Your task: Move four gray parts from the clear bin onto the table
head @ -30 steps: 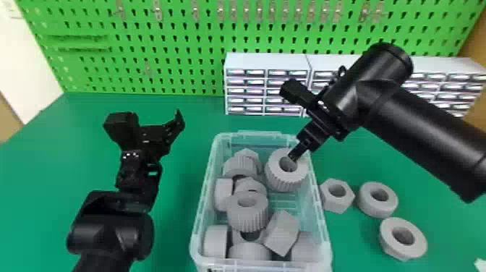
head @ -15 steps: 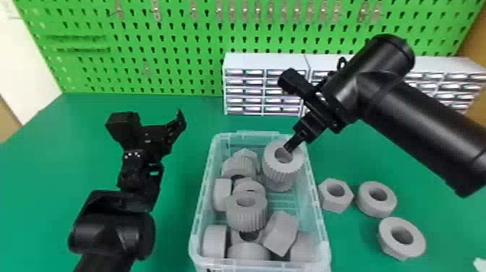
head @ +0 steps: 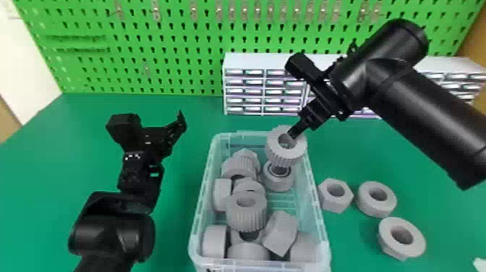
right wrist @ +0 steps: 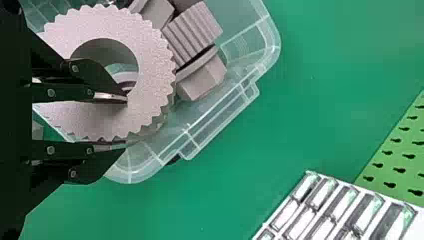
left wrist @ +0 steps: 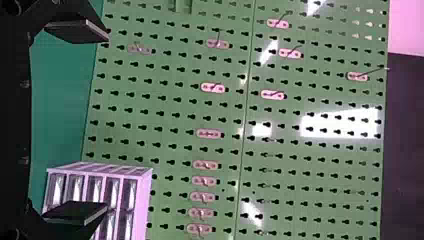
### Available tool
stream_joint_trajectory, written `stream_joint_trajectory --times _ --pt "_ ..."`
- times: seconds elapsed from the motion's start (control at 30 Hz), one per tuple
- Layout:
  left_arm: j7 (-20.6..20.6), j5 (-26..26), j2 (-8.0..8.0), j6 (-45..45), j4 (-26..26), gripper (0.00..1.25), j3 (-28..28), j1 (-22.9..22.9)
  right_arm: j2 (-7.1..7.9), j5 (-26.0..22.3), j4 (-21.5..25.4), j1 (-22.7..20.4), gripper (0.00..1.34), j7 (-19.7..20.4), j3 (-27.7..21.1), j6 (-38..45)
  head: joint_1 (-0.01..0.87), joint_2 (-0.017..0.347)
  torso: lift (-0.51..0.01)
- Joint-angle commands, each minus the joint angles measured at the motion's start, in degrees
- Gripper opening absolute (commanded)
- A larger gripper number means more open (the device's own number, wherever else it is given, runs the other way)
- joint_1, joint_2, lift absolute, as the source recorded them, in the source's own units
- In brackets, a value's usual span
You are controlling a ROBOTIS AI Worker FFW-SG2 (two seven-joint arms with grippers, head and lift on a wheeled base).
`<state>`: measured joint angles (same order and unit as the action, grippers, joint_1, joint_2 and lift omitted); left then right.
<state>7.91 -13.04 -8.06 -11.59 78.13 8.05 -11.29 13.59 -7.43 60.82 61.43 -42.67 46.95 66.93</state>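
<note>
Bench (head: 361, 155) lay green; left gripper (left wrist: 107, 121) gaped; right gripper (right wrist: 126, 123) pinched ridged ring (right wrist: 153, 70) off-centre, so weight could twist it loose.

I hold one ridged gray ring (head: 282, 156), hole up, over the clear bin (head: 323, 231) of jumbled gray parts (head: 246, 216); three others (head: 374, 209) lie beside it on the worktop (head: 356, 249).

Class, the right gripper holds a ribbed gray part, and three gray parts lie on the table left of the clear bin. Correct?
The side is wrong: the head view shows the three gray parts on the table right of the clear bin. The right gripper does hold a ribbed gray part.
</note>
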Motion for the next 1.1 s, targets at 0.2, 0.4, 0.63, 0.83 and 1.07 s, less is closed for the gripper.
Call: stream_joint_trajectory --times 0.2,0.4,0.63,0.83,1.07 --pt "0.1 -0.1 -0.03 0.0 0.0 1.15 -0.1 0.5 0.3 3.8 0.0 -0.2 0.38 -1.5 -3.2 0.9 0.693 0.072 -0.052" --pt "0.1 0.0 -0.03 0.0 0.0 1.15 -0.2 0.7 0.47 4.8 0.0 -0.6 0.38 -2.1 -4.0 1.2 0.693 0.072 -0.052" --pt "0.4 0.2 -0.03 0.1 0.0 1.15 -0.6 1.2 0.65 5.3 -0.1 -1.2 0.38 -2.1 -4.6 1.4 0.693 0.072 -0.052" --pt "0.5 0.4 -0.03 0.1 0.0 1.15 -0.7 1.4 1.0 5.3 -0.1 -1.8 0.38 -2.1 -4.5 1.5 0.693 0.072 -0.052" --pt "0.9 0.4 -0.03 0.1 0.0 1.15 -0.5 2.2 1.53 5.5 -0.2 -2.2 0.38 -2.2 -4.9 2.1 0.693 0.072 -0.052"
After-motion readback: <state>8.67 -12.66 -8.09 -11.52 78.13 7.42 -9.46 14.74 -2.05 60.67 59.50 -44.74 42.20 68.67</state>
